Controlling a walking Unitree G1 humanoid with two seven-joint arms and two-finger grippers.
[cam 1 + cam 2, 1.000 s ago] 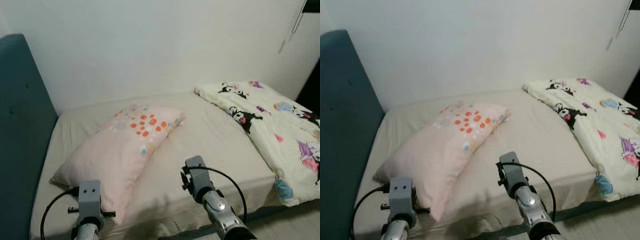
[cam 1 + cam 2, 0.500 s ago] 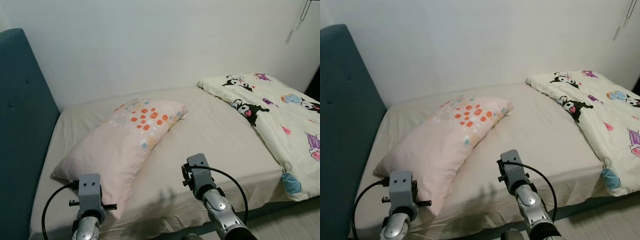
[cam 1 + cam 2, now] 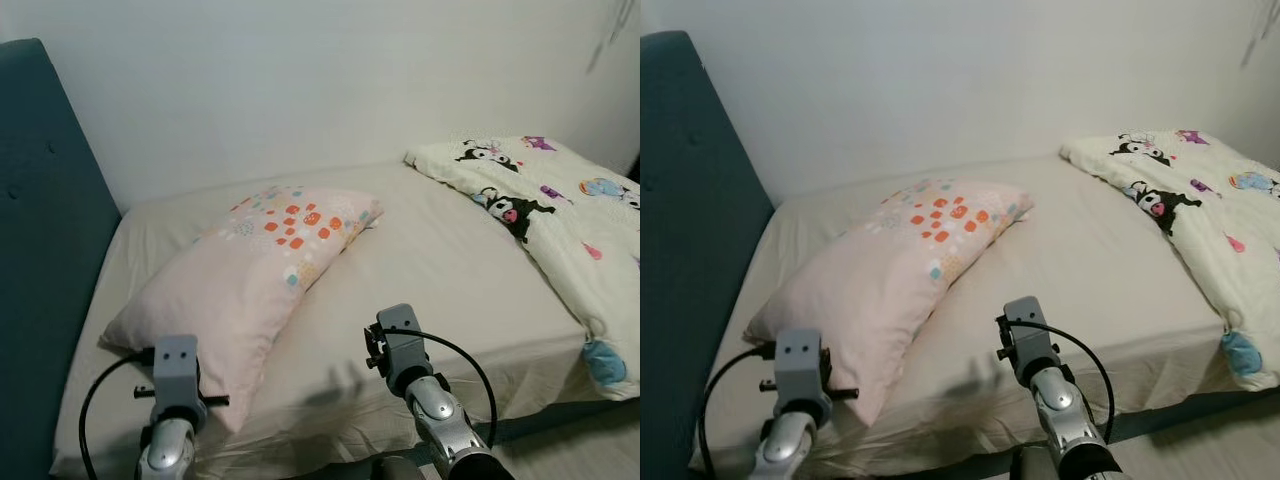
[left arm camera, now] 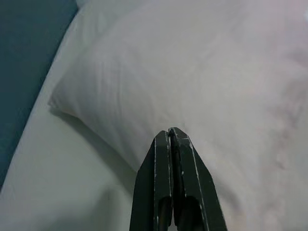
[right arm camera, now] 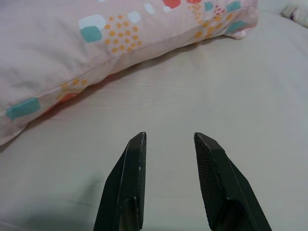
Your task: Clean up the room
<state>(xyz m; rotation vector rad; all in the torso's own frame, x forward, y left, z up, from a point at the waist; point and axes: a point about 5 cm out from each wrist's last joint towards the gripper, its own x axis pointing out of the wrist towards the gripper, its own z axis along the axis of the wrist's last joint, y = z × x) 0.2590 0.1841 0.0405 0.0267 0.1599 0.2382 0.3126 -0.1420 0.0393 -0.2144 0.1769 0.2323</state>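
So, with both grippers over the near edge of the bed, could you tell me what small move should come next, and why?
Probably open the left gripper: its fingers are shut and point at the pink pillow, which lies askew across the sheet. The right gripper is already open beside it.

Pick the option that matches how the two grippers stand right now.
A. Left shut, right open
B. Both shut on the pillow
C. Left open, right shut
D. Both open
A: the left gripper has its two black fingers pressed together in front of the pink pillow, holding nothing, while the right gripper shows a clear gap between its fingers above the beige sheet.
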